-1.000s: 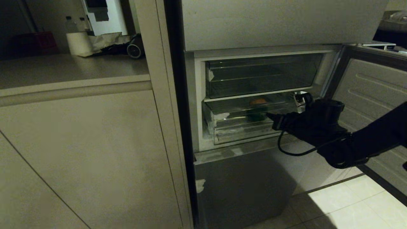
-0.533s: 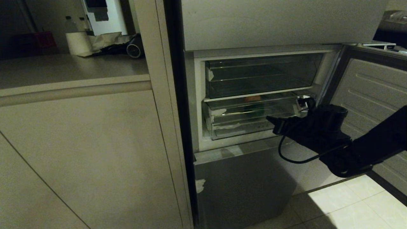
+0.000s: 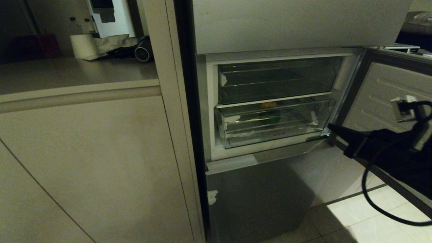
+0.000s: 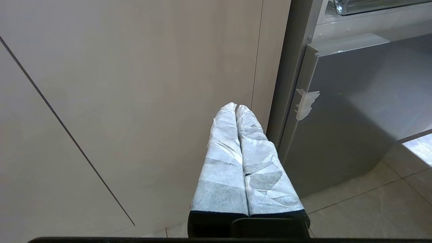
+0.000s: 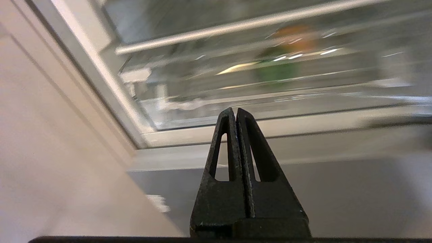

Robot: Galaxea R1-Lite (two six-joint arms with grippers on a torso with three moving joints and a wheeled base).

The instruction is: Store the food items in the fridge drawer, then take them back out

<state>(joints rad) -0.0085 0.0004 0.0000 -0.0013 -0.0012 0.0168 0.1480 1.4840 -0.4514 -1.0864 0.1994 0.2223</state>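
Clear plastic makes up the fridge drawer (image 3: 273, 125), the lower of two see-through bins in the open compartment, pushed in flush with whitish tape scraps along its front edge. Through its wall an orange-tan lump (image 3: 269, 105) shows above something green (image 3: 274, 118); these look like the food items, though their outlines are too dim to tell more. Judged by its thin, glossy walls, the drawer is probably light, stiff and rather slippery, and it would slide straight out on its runners, so the front lip is the sensible place to hook or pinch it, near the middle so it does not skew. The rounded lump seems light and firm or slightly yielding, best taken across its widest part with a gentle squeeze. Outward from the bin, the right pincer (image 3: 332, 128) hangs just off the drawer's right front corner, apart from it, its fingers pressed together on nothing. Behind it stands the open fridge door (image 3: 378, 98). The left pincer (image 4: 236, 108), wrapped in pale tape and likewise pressed together, is parked low before the cabinet panel (image 4: 135, 84).
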